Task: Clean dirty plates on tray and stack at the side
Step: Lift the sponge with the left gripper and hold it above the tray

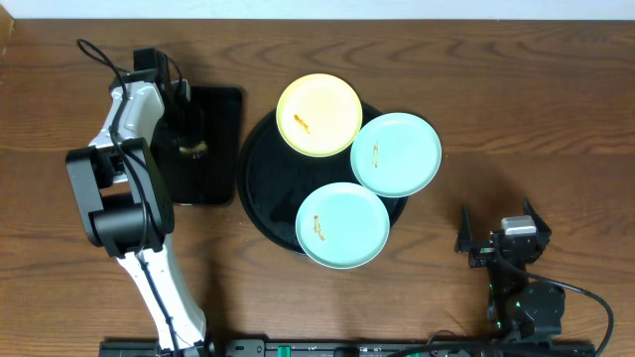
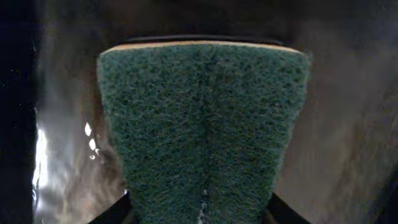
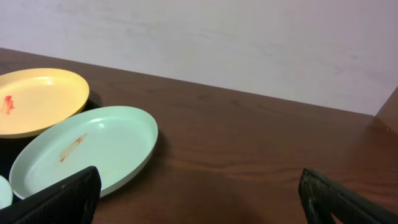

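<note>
Sponge (image 2: 202, 130), green and coarse, fills the left wrist view. The left gripper (image 1: 189, 137) hangs over the small tray (image 1: 220, 149). Its fingers are cut off at the frame's foot, so I cannot tell whether they clamp the sponge. The right gripper (image 3: 199, 199) stands wide apart and empty near the plates. The yellow plate (image 1: 317, 114), far mint plate (image 1: 397, 154) and near mint plate (image 1: 342, 225) all lie on the round tray (image 1: 263, 188), each smeared orange. As I judge it, none is cleaned yet, and none is stacked on the table (image 1: 516, 119).

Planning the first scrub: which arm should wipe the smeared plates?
Left. The left tool grips the green sponge beside the round tray; the right tool is open and empty.
</note>
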`<action>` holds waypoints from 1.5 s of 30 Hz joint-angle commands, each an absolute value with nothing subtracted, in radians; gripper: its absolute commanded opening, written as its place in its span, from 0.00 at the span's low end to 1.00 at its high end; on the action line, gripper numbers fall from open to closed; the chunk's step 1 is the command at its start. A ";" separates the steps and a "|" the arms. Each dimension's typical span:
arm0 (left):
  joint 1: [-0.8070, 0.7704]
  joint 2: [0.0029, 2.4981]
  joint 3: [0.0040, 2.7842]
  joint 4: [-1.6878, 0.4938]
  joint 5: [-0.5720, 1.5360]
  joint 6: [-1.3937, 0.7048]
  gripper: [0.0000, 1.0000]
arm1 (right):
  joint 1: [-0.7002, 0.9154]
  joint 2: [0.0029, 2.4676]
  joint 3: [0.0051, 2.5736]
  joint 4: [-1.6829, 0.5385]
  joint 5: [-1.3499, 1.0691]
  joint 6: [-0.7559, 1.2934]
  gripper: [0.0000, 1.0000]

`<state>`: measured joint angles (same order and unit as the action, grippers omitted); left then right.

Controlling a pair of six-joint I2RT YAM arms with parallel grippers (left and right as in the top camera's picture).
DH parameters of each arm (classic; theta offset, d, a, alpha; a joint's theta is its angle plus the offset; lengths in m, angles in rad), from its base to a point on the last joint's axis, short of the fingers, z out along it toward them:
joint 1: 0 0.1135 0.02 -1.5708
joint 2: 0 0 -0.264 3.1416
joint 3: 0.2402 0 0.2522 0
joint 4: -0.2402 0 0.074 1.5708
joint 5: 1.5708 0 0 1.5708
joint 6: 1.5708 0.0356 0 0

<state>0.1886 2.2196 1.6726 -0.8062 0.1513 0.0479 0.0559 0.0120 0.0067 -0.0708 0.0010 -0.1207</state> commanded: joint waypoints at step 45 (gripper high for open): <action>0.111 2.076 1.515 -0.686 0.033 0.001 0.70 | 0.045 0.007 0.006 -0.075 0.010 -0.128 0.99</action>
